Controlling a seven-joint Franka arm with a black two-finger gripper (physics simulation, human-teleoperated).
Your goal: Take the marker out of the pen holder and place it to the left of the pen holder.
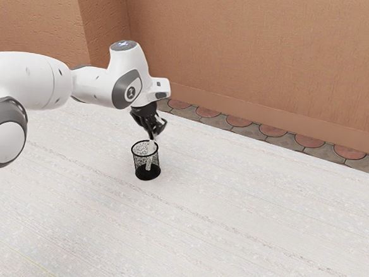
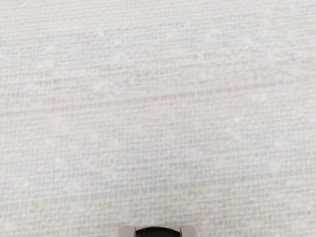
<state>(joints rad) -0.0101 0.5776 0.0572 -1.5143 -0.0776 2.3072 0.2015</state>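
One pale, slender marker (image 1: 150, 151) stood inside the cylindrical black mesh pen holder (image 1: 147, 174), left of centre in the exterior view; my gripper (image 1: 153, 137) was at its top, removal and placement outstanding. Wrist view, bottom centre: parted fingers (image 2: 127, 231), ribbed whitish tabletop (image 2: 158, 148) beyond.

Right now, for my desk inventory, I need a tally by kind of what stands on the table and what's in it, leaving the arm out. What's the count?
Pen holder: 1
Marker: 1
Total: 2
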